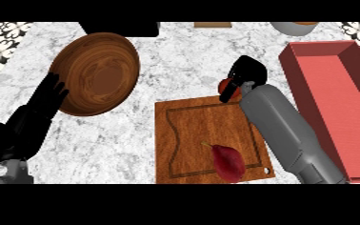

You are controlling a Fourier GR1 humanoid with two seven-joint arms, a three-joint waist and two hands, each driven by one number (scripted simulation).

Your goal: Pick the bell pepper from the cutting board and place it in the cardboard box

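Single head-mounted view. Camera faced steeply down onto table (190,52), close range; table surface filled most of frame.

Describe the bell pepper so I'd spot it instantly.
Find the cutting board at the centre. At its far right corner the right hand curls round the pepper. It is bright red, unlike the darker, longer item lying on the board.

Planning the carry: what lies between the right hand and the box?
Head view: only bare counter between the right hand, holding the bell pepper, and the box.
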